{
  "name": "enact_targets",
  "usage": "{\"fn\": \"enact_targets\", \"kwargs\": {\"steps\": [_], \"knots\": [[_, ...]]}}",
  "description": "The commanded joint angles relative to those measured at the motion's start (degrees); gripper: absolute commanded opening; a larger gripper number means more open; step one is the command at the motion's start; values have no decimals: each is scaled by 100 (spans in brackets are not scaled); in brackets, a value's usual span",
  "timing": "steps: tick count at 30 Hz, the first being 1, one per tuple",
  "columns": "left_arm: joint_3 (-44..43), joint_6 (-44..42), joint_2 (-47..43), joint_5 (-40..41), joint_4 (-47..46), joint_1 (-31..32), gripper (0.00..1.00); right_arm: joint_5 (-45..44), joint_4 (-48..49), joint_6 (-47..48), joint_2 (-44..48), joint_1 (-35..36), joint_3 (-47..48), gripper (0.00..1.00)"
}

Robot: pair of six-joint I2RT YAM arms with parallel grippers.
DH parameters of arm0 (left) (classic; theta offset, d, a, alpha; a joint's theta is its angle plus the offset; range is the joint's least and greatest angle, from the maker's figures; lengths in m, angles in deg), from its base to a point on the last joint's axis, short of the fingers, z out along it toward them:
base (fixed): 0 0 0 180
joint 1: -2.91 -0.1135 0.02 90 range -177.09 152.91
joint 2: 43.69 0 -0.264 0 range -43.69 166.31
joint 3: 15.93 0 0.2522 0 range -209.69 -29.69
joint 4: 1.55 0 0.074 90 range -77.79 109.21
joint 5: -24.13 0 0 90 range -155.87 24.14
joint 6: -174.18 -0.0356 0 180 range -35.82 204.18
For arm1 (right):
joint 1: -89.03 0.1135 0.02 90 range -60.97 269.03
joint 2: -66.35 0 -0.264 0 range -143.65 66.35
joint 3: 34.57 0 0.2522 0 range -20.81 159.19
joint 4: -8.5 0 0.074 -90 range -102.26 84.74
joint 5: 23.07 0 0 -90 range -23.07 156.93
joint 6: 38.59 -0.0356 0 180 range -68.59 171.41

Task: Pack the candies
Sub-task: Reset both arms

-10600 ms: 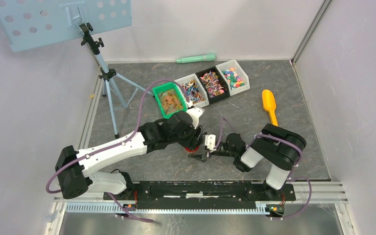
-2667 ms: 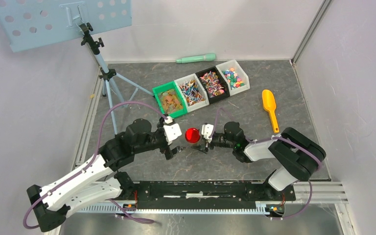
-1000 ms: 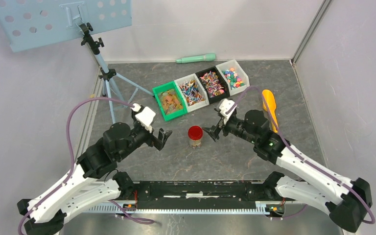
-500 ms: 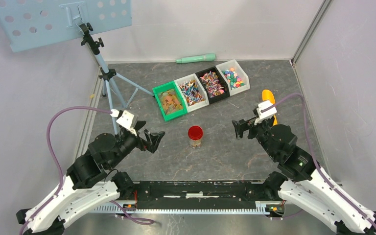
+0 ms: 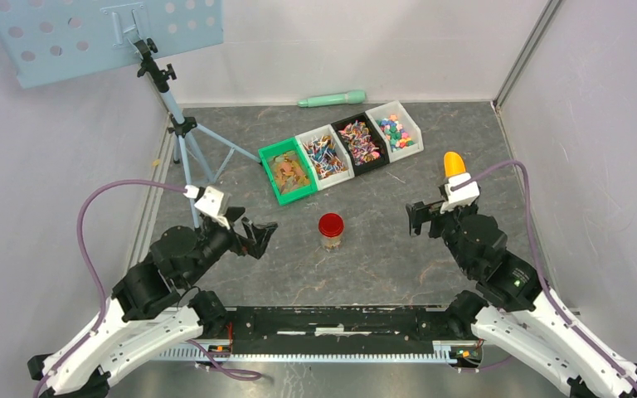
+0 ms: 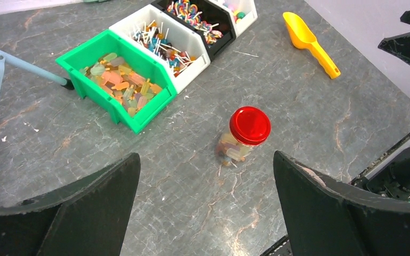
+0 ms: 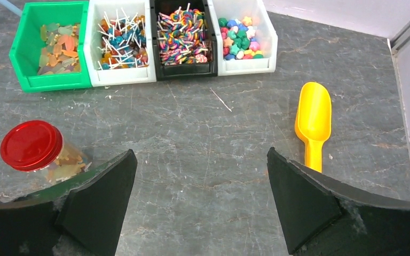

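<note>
Both grippers are spread wide and empty: the left gripper (image 5: pixel 259 236) left of the jar (image 5: pixel 330 236), the right gripper (image 5: pixel 415 220) right of it. The candies (image 6: pixel 229 152) are seen inside this upright, red-lidded jar, to which the left gripper is judged slightly nearer.

No text, label, brand, number or sign can be read in any of the views. The red lid (image 6: pixel 250 125) of the jar, the green bin (image 6: pixel 80 53), the yellow scoop (image 7: pixel 312 120) and the perforated panel (image 5: pixel 99 33) on the tripod all show plain, unmarked surfaces. Any print on the wrappers of the candies (image 7: pixel 181 34) is too small to tell.
</note>
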Motion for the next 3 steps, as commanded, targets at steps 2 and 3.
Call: {"fn": "enact_targets", "kwargs": {"steps": [2,3], "knots": [[59,224,-119,121,-117,11,100,63,17,-177,-102,3,311,98],[81,200,-130,138,-149,11,100,76,66,-191,-103,0,302,98]]}}
